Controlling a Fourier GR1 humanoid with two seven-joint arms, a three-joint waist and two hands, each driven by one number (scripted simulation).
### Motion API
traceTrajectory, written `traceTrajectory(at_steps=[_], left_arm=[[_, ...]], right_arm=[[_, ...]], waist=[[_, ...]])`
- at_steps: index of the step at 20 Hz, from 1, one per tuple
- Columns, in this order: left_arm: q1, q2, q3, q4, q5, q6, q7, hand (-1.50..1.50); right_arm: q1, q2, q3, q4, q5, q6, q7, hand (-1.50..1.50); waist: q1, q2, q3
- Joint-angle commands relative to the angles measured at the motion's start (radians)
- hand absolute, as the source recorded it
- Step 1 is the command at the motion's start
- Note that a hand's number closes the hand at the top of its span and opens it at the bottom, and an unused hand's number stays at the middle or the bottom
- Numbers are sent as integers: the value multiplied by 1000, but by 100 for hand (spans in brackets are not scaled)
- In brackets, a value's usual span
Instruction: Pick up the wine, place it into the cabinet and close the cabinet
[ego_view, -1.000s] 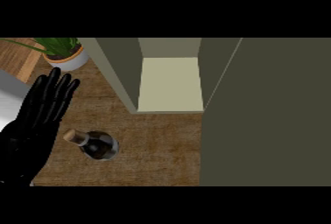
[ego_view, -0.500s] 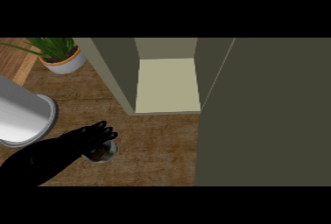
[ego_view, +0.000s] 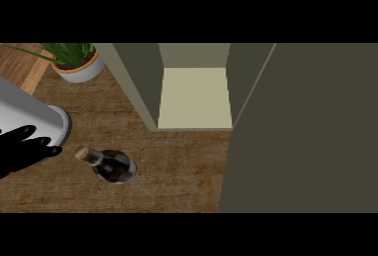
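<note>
- One hand showing: the left hand (ego_view: 26, 150), black, at the left edge, low over the brown wooden counter (ego_view: 177, 170).
- Open or closed: open, the fingers stretched out.
- Nothing seen in its hold; just left of the wine bottle (ego_view: 116, 169), with a thin strip of counter between the two.
- Grey container (ego_view: 29, 112) on the far side of that hand, slanting in from the left edge.
- Wine bottle standing on the counter in the near-left part of the scene, seen from above; dark glass, cork (ego_view: 86, 154) on the side toward the left hand.
- Bottle outside the cabinet (ego_view: 136, 80), nearer than its opening and to the left of it.
- Cabinet at the far middle, standing open, with a pale shelf floor (ego_view: 196, 97) between olive walls.
- Cabinet door (ego_view: 310, 130) swung out toward the near side, a broad olive panel filling the right of the scene.
- Potted plant (ego_view: 77, 65) at the far left, white pot and green leaves, well apart from the bottle.
</note>
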Motion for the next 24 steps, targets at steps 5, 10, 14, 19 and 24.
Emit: traceTrajectory(at_steps=[5, 10, 14, 19, 24], left_arm=[[1, 123, 75, 48, 191, -53, 96, -150], [-91, 75, 27, 38, 117, 84, 123, -150], [-58, 56, 46, 16, 102, 54, 143, -150], [-1, 39, 78, 85, 94, -23, 158, -150], [-59, -90, 21, 81, -77, 17, 154, -150]], right_arm=[[-52, 13, 102, -125, 117, -80, 148, -150], [-92, 16, 167, -164, 169, -146, 221, -150], [-133, 8, 182, -158, 199, -187, 268, -150], [-151, -28, 168, -180, 176, -211, 288, -150], [-225, -49, 173, -192, 204, -244, 359, -150]], waist=[[6, 1, 0], [-8, 1, 0], [-1, -1, -1], [2, -1, -1], [-9, -1, -1]])
